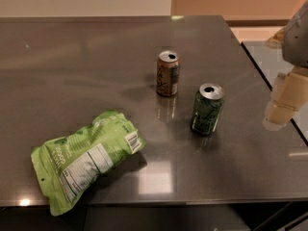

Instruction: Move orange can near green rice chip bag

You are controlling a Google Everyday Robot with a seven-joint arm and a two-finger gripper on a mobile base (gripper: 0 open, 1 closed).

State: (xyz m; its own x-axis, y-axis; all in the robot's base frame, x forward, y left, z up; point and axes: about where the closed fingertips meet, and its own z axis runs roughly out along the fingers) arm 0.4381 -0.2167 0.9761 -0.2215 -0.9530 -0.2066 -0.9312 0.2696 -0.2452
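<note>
Approach step: end effector (281,105) at right edge, fully open, far from orange can (168,73) upright on counter (72,57). Next: reach past green can (207,109), grasp, carry to green rice chip bag (84,160).

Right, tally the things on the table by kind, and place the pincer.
Cans: 2, the orange can and the dark green can.
Snack bags: 1, the green rice chip bag.
Total: 3.
Pincer: at right edge, apart from both cans.
</note>
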